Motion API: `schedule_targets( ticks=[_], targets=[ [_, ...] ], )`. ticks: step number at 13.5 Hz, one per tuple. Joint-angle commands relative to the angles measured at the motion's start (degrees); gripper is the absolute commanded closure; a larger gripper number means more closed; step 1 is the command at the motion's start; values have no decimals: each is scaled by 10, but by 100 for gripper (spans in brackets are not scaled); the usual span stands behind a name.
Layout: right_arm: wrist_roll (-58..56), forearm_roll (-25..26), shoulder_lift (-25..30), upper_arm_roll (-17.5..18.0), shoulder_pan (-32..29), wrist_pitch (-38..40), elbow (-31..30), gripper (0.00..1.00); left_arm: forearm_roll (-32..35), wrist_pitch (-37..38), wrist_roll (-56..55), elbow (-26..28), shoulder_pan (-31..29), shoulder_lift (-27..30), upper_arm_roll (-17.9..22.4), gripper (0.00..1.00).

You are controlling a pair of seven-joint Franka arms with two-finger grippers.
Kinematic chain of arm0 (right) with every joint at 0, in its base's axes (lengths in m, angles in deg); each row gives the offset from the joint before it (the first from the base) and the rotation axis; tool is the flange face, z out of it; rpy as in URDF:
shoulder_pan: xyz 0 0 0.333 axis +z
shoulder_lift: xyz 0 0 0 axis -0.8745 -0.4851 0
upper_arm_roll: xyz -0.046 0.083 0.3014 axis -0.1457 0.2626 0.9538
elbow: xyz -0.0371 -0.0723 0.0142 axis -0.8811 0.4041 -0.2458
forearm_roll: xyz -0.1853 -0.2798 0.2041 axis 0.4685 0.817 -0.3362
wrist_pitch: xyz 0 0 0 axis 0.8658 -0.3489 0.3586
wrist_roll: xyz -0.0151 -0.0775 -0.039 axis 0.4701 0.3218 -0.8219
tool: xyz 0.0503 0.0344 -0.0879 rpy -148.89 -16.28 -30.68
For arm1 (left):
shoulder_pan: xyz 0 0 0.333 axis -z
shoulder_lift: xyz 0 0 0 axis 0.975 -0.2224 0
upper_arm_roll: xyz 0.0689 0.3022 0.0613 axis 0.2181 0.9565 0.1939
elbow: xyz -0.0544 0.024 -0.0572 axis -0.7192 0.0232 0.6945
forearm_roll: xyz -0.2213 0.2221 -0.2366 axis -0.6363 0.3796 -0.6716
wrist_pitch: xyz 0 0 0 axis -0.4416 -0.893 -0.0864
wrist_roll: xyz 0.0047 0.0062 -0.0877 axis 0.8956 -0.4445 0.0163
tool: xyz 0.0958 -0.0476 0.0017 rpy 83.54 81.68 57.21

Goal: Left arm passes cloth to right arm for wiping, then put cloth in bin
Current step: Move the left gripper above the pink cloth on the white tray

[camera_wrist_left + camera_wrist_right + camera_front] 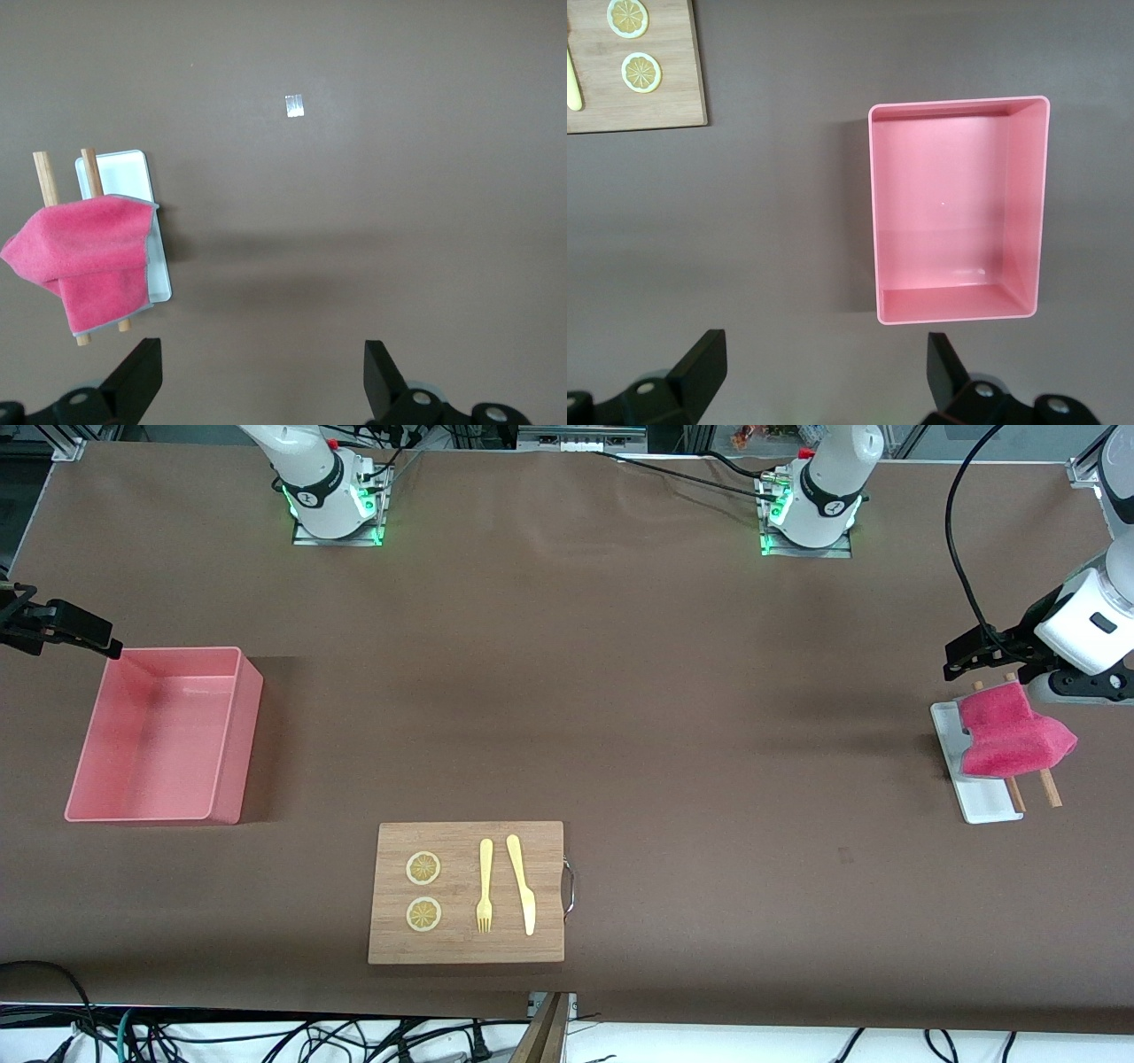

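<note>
At the left arm's end of the table, the cloth lay draped over two wooden sticks on a white tray, ungrasped. Nothing had been passed, wiped or binned. The left gripper was held spread and empty above the bare table beside the tray, as its wrist view showed. The right gripper, likewise spread, was seen beside the empty bin from the front and from its own wrist.

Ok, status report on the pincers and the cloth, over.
Left pincer open, over bare table beside cloth. Right pincer open, beside bin. Cloth draped on wooden rods over white tray, untouched. Nothing in the way.
</note>
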Motion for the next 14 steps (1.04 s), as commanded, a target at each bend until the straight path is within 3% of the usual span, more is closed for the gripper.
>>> schedule_targets(
  ticks=[1, 6, 12, 14],
  targets=[
    [-7, -5, -5, 1, -3, 1, 12, 0, 3, 24, 5, -6, -30, -7, -3, 0],
    [-7, -5, -5, 2, -2, 2, 12, 0, 7, 20, 12, -6, -77, -65, -3, 0],
    [-9, -4, -5, 3, -1, 2, 12, 0, 60, -48, 173, -13, -103, -148, -3, 0],
    [-9, -4, -6, 3, -1, 2, 12, 0, 104, -79, 266, -14, -104, -169, -3, 0]
  ],
)
